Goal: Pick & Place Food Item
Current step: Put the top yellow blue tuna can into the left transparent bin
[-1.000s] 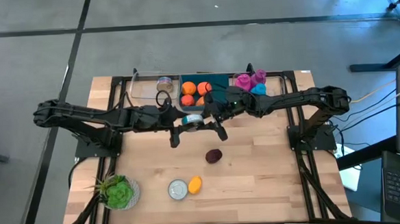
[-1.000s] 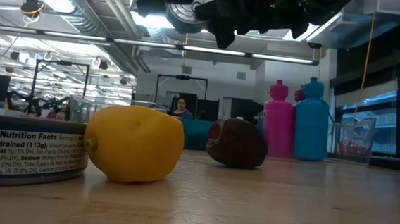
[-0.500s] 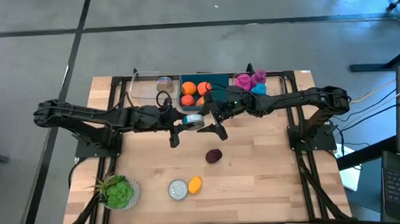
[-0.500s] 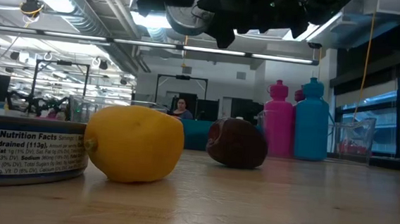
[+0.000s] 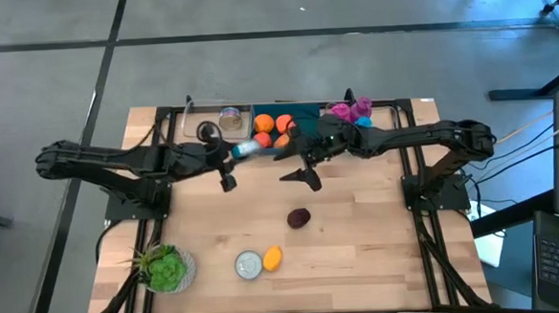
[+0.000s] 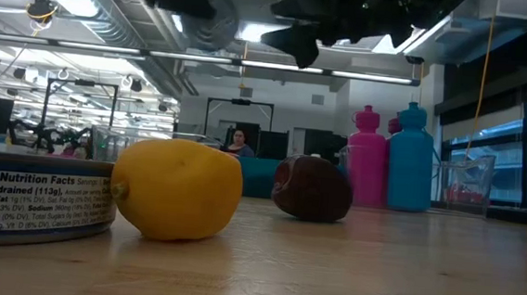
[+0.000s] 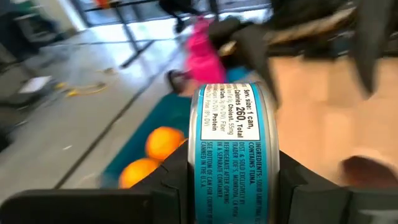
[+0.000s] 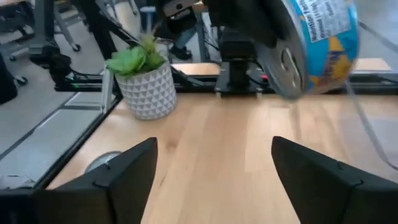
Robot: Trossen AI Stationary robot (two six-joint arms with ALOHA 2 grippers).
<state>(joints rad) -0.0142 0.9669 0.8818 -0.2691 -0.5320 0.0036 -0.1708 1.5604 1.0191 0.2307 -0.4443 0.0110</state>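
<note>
The tabletop (image 5: 361, 258) has free wood in its middle and on the right side. Along the far edge stand a clear bin (image 5: 201, 121), a teal bin (image 5: 301, 110) and the bottles, so little room there.

Count: 3 cans — the blue can (image 5: 245, 148) in the air, a 2nd can (image 5: 249, 264) near the front edge and a 3rd in the clear bin. 1 lemon (image 5: 272, 258) just beside that 2nd can, 1 dark fruit (image 5: 299, 218) in the middle, 1 potted plant (image 5: 166, 268) at front left. Oranges (image 5: 264, 126) in the teal bin, approx. 3–4, I cannot tell exactly. Bottles: 2 pink (image 5: 344, 111), 1 blue (image 5: 362, 124).

The left end effector (image 5: 233, 155) is closed on the blue can, held above the tabletop near the bins. The right end effector (image 5: 298, 171) stands wide and empty, just beside the can, not touching it.
</note>
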